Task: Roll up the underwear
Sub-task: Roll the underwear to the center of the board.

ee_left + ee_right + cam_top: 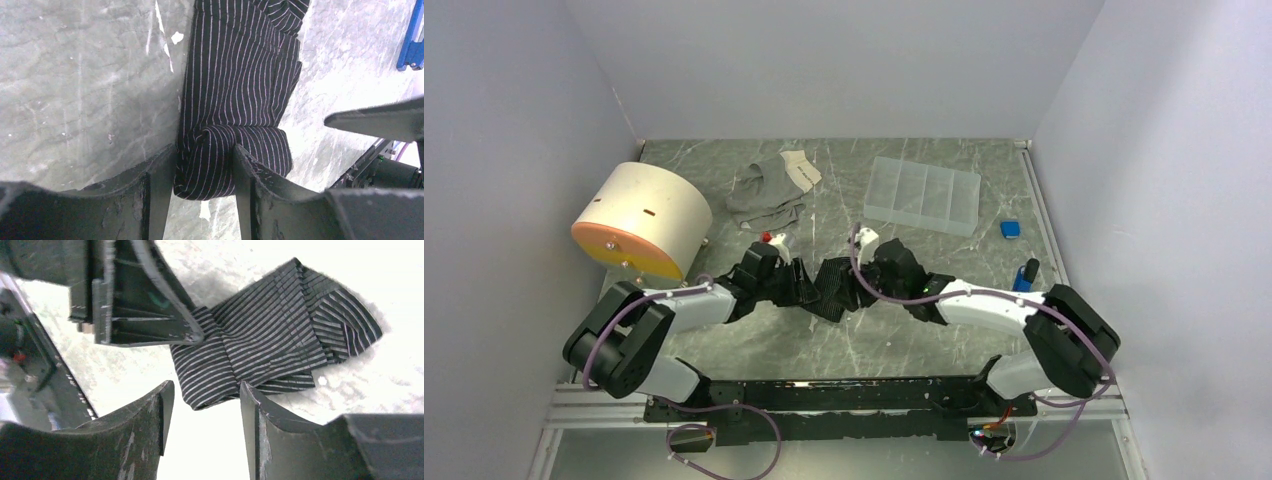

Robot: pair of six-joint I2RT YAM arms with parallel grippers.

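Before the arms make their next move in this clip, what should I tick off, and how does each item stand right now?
1. Hold of the left gripper on the black pinstriped underwear: ok, a bunched end fills the gap between its fingers.
2. Hold of the right gripper on the cloth: not ok, its jaws stand open over the near edge, unclamped.
3. Roll formed: not ok, most of the cloth lies flat and creased.
4. The grey crumpled garments and clear divided plastic tray lie apart from the underwear: ok.
5. Tightness of the bunched end: cannot tell.
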